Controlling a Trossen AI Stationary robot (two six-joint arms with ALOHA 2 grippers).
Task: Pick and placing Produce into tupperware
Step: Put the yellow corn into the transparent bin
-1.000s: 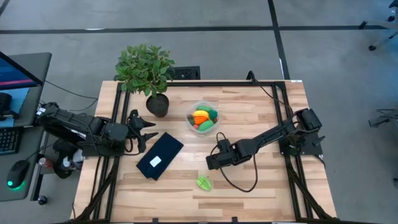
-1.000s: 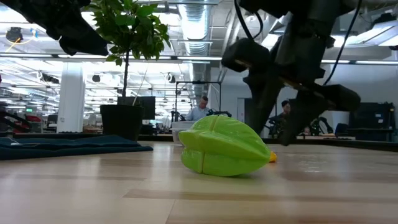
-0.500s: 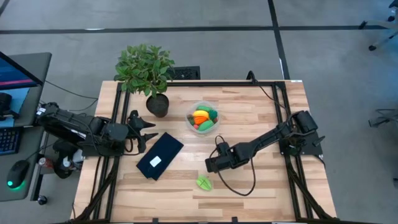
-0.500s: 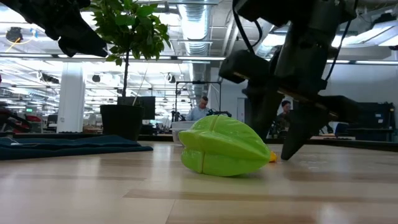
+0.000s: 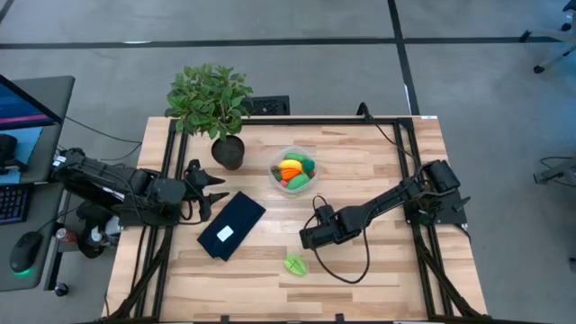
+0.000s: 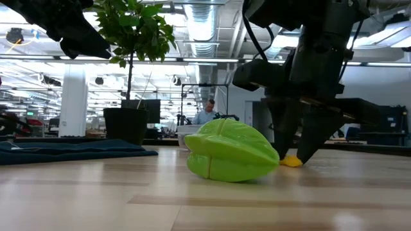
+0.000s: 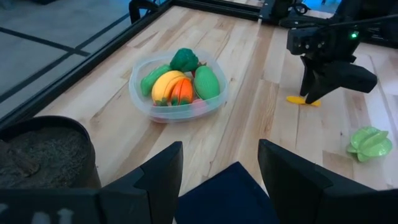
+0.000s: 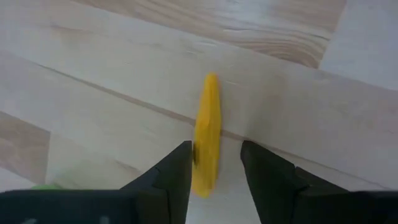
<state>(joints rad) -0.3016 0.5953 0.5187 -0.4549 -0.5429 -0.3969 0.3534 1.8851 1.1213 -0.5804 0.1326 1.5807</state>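
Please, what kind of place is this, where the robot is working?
Probably a robotics lab in a large open office or workshop. The wooden table stands on a bare concrete floor, a keyboard and mouse sit beside it, and the low view shows long ceiling ducts and a person at a desk.

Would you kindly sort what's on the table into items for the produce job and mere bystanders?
Job:
tupperware holding produce
yellow banana, between the closing right gripper
green star fruit

Bystanders:
potted plant
dark flat rectangle
idle left gripper
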